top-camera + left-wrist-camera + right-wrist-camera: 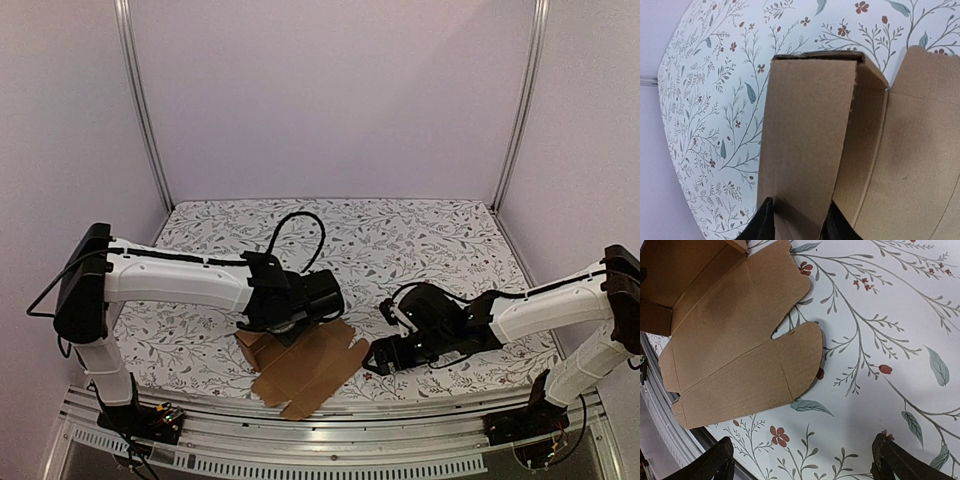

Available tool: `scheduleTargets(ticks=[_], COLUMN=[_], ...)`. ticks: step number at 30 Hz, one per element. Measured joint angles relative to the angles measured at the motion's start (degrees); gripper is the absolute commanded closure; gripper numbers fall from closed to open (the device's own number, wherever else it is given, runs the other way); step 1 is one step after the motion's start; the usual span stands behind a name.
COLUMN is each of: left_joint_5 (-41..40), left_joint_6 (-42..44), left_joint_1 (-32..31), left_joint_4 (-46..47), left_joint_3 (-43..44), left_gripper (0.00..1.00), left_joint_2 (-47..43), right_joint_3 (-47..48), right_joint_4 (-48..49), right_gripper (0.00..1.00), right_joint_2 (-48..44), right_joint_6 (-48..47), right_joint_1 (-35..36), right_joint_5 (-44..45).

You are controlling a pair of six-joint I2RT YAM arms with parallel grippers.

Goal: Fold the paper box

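The paper box [312, 366] is a brown cardboard sheet lying near the table's front edge. Its left side is folded up into a narrow upright wall [807, 135]. My left gripper [291, 322] reaches down onto that wall. In the left wrist view the left gripper [799, 226] has a black finger pressed against each face of the wall. The flat part of the paper box [735, 350], with rounded flaps, spreads out to the right. My right gripper [379, 358] hovers just off that flap edge. The right gripper [805, 460] stands wide open over bare cloth with nothing between its fingers.
A floral cloth [430, 250] covers the table. A metal rail [350, 422] runs along the front edge close under the paper box, and it also shows at the rail [660, 405] in the right wrist view. White walls and metal posts [145, 110] enclose the back and sides.
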Motion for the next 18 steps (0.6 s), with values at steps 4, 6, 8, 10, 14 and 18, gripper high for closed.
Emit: scheduleTargets(ticks=[4, 6, 8, 10, 14, 18], left_joint_5=[-0.4, -0.5, -0.5, -0.6, 0.1, 2.8], left_joint_6=[0.3, 0.7, 0.9, 1.2, 1.5, 1.5], left_joint_1=[0.5, 1.0, 1.5, 2.3, 3.9, 5.0], left_joint_4=[0.3, 0.7, 1.1, 2.0, 3.5, 5.0], left_joint_3=[-0.1, -0.6, -1.0, -1.9, -3.4, -5.1], left_gripper=[0.74, 0.76, 0.79, 0.8, 0.83, 0.85], left_joint_2=[0.0, 0.0, -0.2, -0.8, -1.9, -1.9], right_joint_3=[0.5, 1.0, 1.6, 2.1, 2.7, 3.5], right_joint_4=[-0.2, -0.2, -0.2, -0.1, 0.7, 2.2], right_gripper=[0.06, 0.06, 0.06, 0.07, 0.08, 0.1], right_joint_2=[0.0, -0.1, -0.3, -0.3, -0.4, -0.4], right_joint_6=[0.1, 0.1, 0.2, 0.5, 1.4, 2.8], right_joint_1=[0.1, 0.2, 0.3, 0.3, 0.3, 0.3], right_joint_5=[0.0, -0.1, -0.3, -0.6, -1.3, -2.0])
